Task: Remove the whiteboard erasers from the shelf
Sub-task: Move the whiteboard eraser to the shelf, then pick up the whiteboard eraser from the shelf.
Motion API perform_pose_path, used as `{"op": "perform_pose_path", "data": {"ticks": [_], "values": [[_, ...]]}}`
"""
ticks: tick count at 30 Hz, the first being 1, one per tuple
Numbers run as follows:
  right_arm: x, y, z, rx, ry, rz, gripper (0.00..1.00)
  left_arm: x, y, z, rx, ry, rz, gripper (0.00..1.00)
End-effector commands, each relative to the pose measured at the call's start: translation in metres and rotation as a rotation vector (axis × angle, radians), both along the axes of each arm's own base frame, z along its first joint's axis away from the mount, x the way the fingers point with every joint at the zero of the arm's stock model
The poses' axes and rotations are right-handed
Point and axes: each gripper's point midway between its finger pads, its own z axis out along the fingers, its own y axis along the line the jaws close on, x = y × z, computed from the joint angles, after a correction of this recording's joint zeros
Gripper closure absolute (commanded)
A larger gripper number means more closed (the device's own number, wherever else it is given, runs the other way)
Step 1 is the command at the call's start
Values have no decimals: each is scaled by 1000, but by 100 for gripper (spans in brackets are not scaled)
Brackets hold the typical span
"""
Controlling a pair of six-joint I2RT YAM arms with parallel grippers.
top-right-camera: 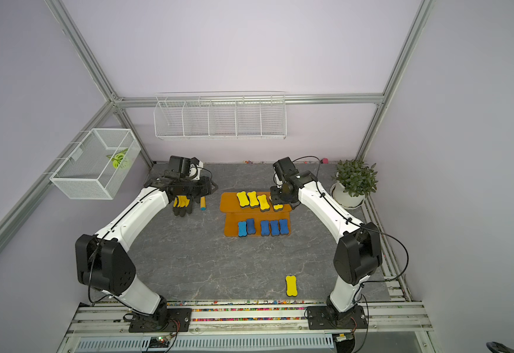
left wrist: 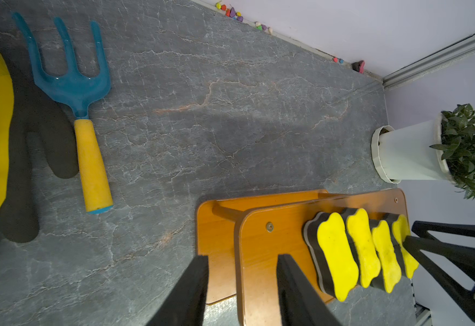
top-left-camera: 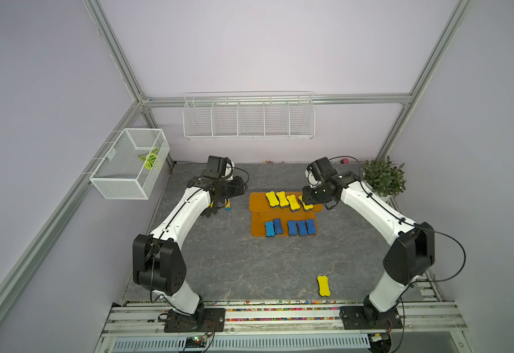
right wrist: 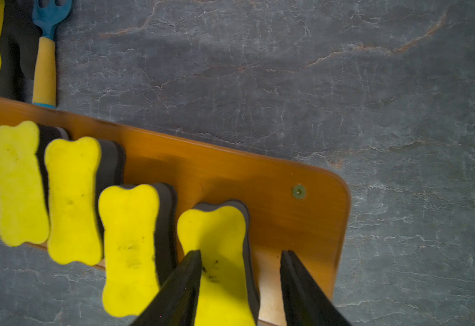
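half-open and empty at left gripper [left wrist: 242,256]; yet to clear from small orange two-tier shelf [top-left-camera: 256,203]: nine bone-shaped foam whiteboard erasers [top-left-camera: 292,227], four yellow-topped, five blue-topped; parted over end yellow eraser [right wrist: 216,234] at right gripper [right wrist: 242,252]; already off, on grey table [top-left-camera: 234,269]: lone yellow eraser [top-left-camera: 323,285]

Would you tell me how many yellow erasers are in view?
5. Four yellow erasers stand in a row on the shelf's upper board; the fifth lies alone on the table near the front. None seems hidden.
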Motion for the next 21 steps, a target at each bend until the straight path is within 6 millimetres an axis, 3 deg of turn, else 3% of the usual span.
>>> {"op": "perform_pose_path", "data": {"ticks": [1,10,21], "values": [[-5,3,12,37,1,9,47,-1,4,8,-2,-28,4,55],[-4,3,14,39,-4,12,49,-1,5,7,-1,-28,4,55],[-11,0,-10,26,44,3,58,-2,7,8,-3,-29,8,55]]}}
